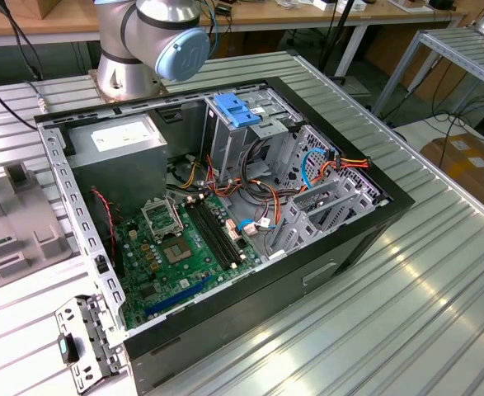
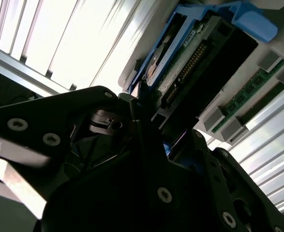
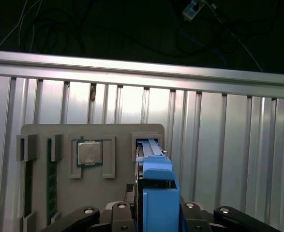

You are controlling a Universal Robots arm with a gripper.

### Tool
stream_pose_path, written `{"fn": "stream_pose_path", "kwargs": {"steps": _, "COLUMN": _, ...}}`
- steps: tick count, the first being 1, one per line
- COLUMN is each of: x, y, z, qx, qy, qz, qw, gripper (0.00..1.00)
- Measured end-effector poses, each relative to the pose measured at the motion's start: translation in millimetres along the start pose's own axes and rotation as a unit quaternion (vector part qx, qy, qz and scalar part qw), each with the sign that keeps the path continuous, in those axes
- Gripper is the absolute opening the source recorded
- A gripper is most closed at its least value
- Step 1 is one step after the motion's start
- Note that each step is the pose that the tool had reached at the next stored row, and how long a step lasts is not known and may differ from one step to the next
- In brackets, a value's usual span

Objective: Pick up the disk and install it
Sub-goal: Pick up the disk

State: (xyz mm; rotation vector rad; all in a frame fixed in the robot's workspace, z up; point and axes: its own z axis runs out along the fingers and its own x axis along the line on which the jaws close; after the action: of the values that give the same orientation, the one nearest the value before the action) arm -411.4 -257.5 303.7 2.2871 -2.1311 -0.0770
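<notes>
Ribbed aluminium table (image 1: pixel 406 297) fills my exterior view, and on it lies an open computer case (image 1: pixel 324 272) on its side. Inside it I can see the green motherboard (image 1: pixel 176 256) towards the near side, a grey power-supply box (image 1: pixel 118 148) towards the exterior view's left, and a metal drive cage topped by a blue bracket (image 1: pixel 237 109) at the far side. The arm's base (image 1: pixel 155 41) stands beyond the case, at the far edge of the table. A grey holder tray (image 1: pixel 27 231) sits just outside the case at the exterior view's left.

In the first wrist view I look down on that tray, which carries a processor chip (image 3: pixel 89 153) in one recess and green memory sticks (image 3: pixel 49 174) on edge in slots. The disk (image 3: pixel 157 183) stands on edge in its own slot in the tray, beside the chip, with its blue carrier end towards my camera. The gripper (image 3: pixel 158 215) straddles that blue end, with a dark part close against each side. In the second wrist view the disk's connector edge and circuit board are just beyond the gripper body. I cannot tell whether the jaws are clamped on the disk or merely flanking it.
</notes>
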Motion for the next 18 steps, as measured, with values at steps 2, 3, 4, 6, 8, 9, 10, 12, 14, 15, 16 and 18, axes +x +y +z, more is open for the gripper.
{"fn": "stream_pose_path", "kwargs": {"steps": 2, "x": 0.0, "y": 0.0, "z": -0.8, "qx": 0.0, "qy": 0.0, "qz": 0.0, "qw": 1.0, "gripper": 0.37}}
{"fn": "stream_pose_path", "kwargs": {"steps": 3, "x": 0.0, "y": 0.1, "z": -1.3, "qx": 0.0, "qy": 0.0, "qz": 0.0, "qw": 1.0, "gripper": 0.37}}
{"fn": "stream_pose_path", "kwargs": {"steps": 4, "x": 0.0, "y": 0.1, "z": -1.9, "qx": 0.0, "qy": 0.0, "qz": 0.0, "qw": 1.0, "gripper": 0.37}}
{"fn": "stream_pose_path", "kwargs": {"steps": 6, "x": -0.1, "y": 0.1, "z": -3.0, "qx": 0.0, "qy": 0.0, "qz": 0.0, "qw": 1.0, "gripper": 0.37}}
{"fn": "stream_pose_path", "kwargs": {"steps": 8, "x": -0.1, "y": 0.2, "z": -3.8, "qx": 0.0, "qy": -0.0001, "qz": 0.0, "qw": 1.0, "gripper": 0.37}}
{"fn": "stream_pose_path", "kwargs": {"steps": 9, "x": -0.1, "y": 0.2, "z": -3.9, "qx": 0.0, "qy": -0.0001, "qz": 0.0, "qw": 1.0, "gripper": 0.37}}
{"fn": "stream_pose_path", "kwargs": {"steps": 10, "x": -0.1, "y": 0.2, "z": -4.4, "qx": 0.0, "qy": 0.0, "qz": 0.0, "qw": 1.0, "gripper": 0.37}}
{"fn": "stream_pose_path", "kwargs": {"steps": 12, "x": -0.1, "y": 0.2, "z": -5.1, "qx": 0.0, "qy": 0.0, "qz": 0.0, "qw": 1.0, "gripper": 0.37}}
{"fn": "stream_pose_path", "kwargs": {"steps": 14, "x": -0.1, "y": 0.2, "z": -5.9, "qx": 0.0, "qy": 0.0, "qz": 0.0, "qw": 1.0, "gripper": 0.37}}
{"fn": "stream_pose_path", "kwargs": {"steps": 15, "x": -0.1, "y": 0.3, "z": -6.2, "qx": 0.0, "qy": 0.0, "qz": 0.0, "qw": 1.0, "gripper": 0.37}}
{"fn": "stream_pose_path", "kwargs": {"steps": 16, "x": -0.2, "y": 0.3, "z": -6.5, "qx": 0.0, "qy": 0.0, "qz": 0.0, "qw": 1.0, "gripper": 0.37}}
{"fn": "stream_pose_path", "kwargs": {"steps": 18, "x": -0.2, "y": 0.3, "z": -6.9, "qx": 0.0, "qy": 0.0, "qz": 0.0, "qw": 1.0, "gripper": 0.37}}
